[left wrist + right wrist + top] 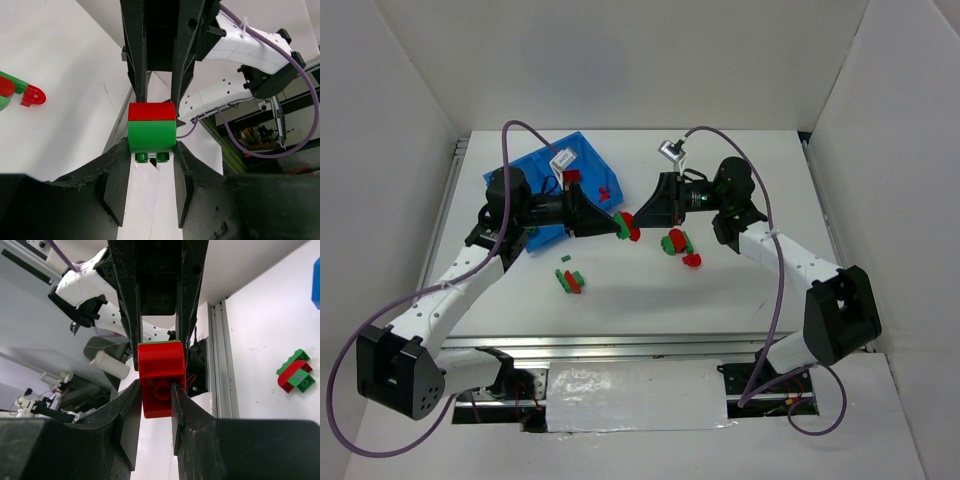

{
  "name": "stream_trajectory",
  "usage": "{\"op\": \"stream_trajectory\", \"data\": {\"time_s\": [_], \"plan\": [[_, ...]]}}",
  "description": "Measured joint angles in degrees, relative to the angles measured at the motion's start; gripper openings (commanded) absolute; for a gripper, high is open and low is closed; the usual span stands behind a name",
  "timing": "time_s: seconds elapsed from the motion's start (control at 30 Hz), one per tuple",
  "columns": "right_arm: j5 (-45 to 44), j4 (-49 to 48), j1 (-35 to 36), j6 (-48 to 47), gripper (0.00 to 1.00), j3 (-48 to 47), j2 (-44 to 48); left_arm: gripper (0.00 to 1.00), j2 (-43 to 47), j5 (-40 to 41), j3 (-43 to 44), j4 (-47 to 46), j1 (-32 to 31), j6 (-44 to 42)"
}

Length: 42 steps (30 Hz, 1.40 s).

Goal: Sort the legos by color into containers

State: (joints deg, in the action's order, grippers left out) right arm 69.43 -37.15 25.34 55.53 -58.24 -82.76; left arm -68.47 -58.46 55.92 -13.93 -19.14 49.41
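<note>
- Clamping from both sides: your left tool squeezes the green half of the red-green pair, your right tool squeezes its red half.
- That pair sits between the two tool tips over the middle of the table, just right of the blue bin.
- Red bricks lie inside the bin.
- Loose bricks: one cluster near-left of the pair, another just right.

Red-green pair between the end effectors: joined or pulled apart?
Joined: the red brick sits flush against the green brick, no gap; the left end effector clamps the green, the right end effector the red.
</note>
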Motion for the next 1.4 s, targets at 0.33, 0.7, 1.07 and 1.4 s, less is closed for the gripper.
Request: {"op": "stream_trajectory", "data": {"time_s": [0.33,0.7,1.07,1.4], "plan": [[-2.32,3.08,-2.86,-3.85,0.0,-0.48,-2.95,0.0,3.17,5.68,0.09,9.16,4.9,-5.49],[-31.32,30.18,3.58,-18.08,0.0,-35.19,-28.59,0.0,9.97,26.88,6.21,32.7,9.55,-13.86],[-64.81,49.55,12.9,-27.76,0.22,-71.54,-57.13,0.0,9.75,55.04,20.83,59.01,11.47,-15.21],[-68.52,50.86,11.87,-31.76,0.87,-74.84,-59.74,0.0,5.86,59.69,22.88,64.17,13.75,-17.59]]}}
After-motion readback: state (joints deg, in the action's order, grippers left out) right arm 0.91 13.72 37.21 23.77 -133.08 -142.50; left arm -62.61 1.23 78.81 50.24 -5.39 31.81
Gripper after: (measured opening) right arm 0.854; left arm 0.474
